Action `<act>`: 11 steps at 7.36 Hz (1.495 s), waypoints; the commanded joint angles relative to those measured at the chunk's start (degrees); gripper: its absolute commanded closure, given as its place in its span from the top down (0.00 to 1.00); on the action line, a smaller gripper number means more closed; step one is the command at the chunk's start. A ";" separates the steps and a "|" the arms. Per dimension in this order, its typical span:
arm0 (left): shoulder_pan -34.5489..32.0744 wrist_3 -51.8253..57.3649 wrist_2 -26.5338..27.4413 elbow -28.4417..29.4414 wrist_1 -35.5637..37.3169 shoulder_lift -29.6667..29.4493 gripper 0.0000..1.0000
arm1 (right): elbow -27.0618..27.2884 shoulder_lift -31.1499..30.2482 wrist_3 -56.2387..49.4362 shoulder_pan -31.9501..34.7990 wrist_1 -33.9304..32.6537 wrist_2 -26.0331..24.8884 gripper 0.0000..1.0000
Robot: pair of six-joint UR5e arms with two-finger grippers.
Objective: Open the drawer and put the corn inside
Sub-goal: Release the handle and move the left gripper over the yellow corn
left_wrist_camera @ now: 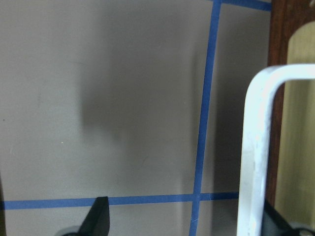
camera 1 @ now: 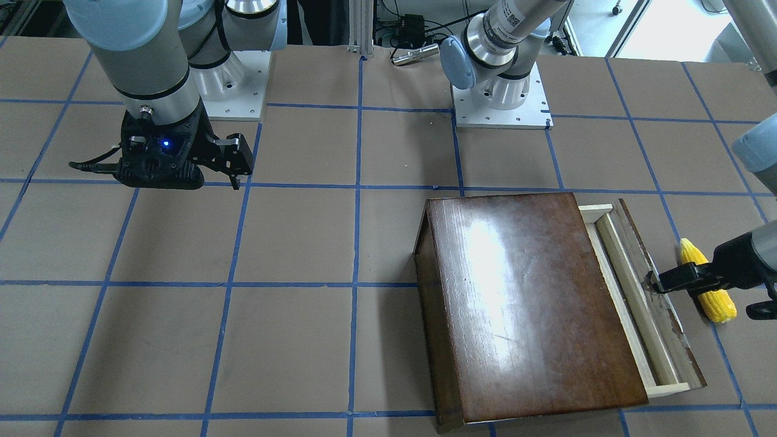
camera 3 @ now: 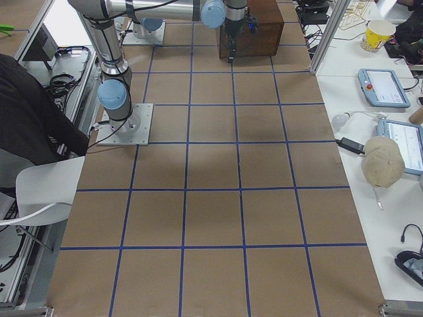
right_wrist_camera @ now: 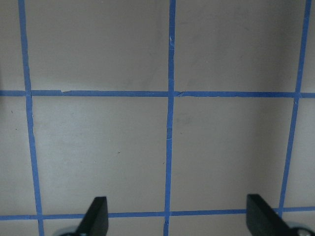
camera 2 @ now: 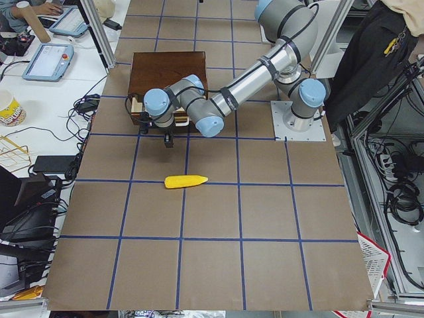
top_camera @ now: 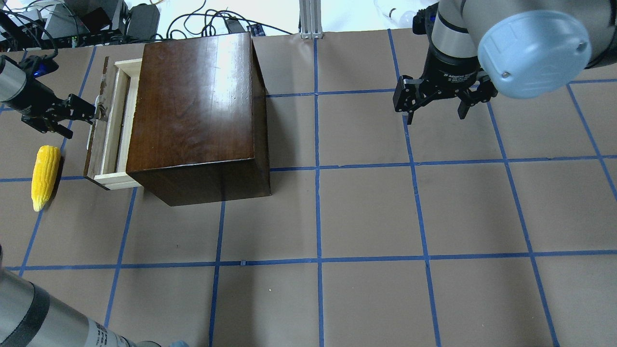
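Opening step: drawer (top_camera: 110, 126) part-way out of cabinet (top_camera: 197, 106), toward table's (top_camera: 366, 212) left edge. L gripper (top_camera: 81, 120) at handle (left_wrist_camera: 256, 147), jaws spread, unclamped. R gripper (top_camera: 435, 113) spread too, idle. Corn (top_camera: 46, 176) flat near left edge, beside drawer front. Next, prob.: pull wider, then grab corn.

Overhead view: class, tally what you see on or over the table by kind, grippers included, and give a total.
Wooden cabinet, its drawer partly out: 1
Yellow corn cob: 1
Grippers, the left gripper and the right gripper: 2
Total: 4
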 commanded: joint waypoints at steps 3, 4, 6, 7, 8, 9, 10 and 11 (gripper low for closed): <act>1.00 1.11 -0.08 0.00 0.09 -0.09 1.00 | 0.00 0.00 0.00 0.00 -0.05 -0.04 1.00; 1.00 1.12 -0.08 0.00 0.09 -0.09 1.00 | 0.00 0.00 0.00 0.00 0.04 -0.04 1.00; 1.00 1.21 -0.08 0.00 0.09 -0.09 1.00 | 0.00 0.00 0.00 0.00 0.04 0.05 1.00; 1.09 1.21 0.00 0.09 0.00 -0.09 1.00 | 0.00 0.00 0.00 0.00 0.04 0.05 1.00; 1.09 1.21 -0.08 0.18 0.00 0.09 1.00 | 0.00 0.00 0.00 0.00 0.04 0.05 1.00; 1.09 1.21 0.00 1.14 -0.26 0.18 1.00 | 0.00 0.00 0.00 0.00 0.04 -0.04 1.00; 1.09 1.21 0.00 2.10 -0.87 0.09 1.00 | 0.00 0.00 0.00 0.00 0.04 -0.04 1.00; 1.09 1.21 0.00 2.20 -0.88 0.09 1.00 | 0.00 0.00 0.00 0.00 0.04 -0.04 1.00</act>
